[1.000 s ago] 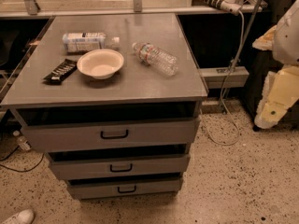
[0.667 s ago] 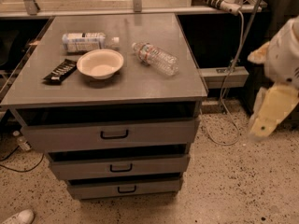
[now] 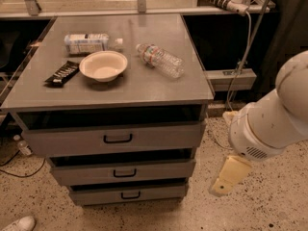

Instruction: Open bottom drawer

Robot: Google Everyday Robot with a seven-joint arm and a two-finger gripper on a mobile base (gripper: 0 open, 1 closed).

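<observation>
The bottom drawer (image 3: 159,192) is the lowest grey front of the three-drawer cabinet, with a small black loop handle (image 3: 130,195) at its centre. Its front sits set back under the middle drawer (image 3: 159,170), with a dark gap above it. My gripper (image 3: 226,177) is a cream-coloured piece hanging below the white arm (image 3: 274,121), to the right of the cabinet. It is just above the height of the cabinet top, clear of the cabinet's right side and not touching any drawer.
The top drawer (image 3: 163,136) has the widest handle. On the cabinet top (image 3: 159,88) lie a white bowl (image 3: 103,65), a plastic water bottle (image 3: 161,60), a lying white bottle (image 3: 89,43) and a black packet (image 3: 61,73). Speckled floor surrounds the cabinet; a white shoe (image 3: 17,224) is at bottom left.
The arm and gripper have come down and to the left, closer to the cabinet's right side. The drawers and the things on top have not moved.
</observation>
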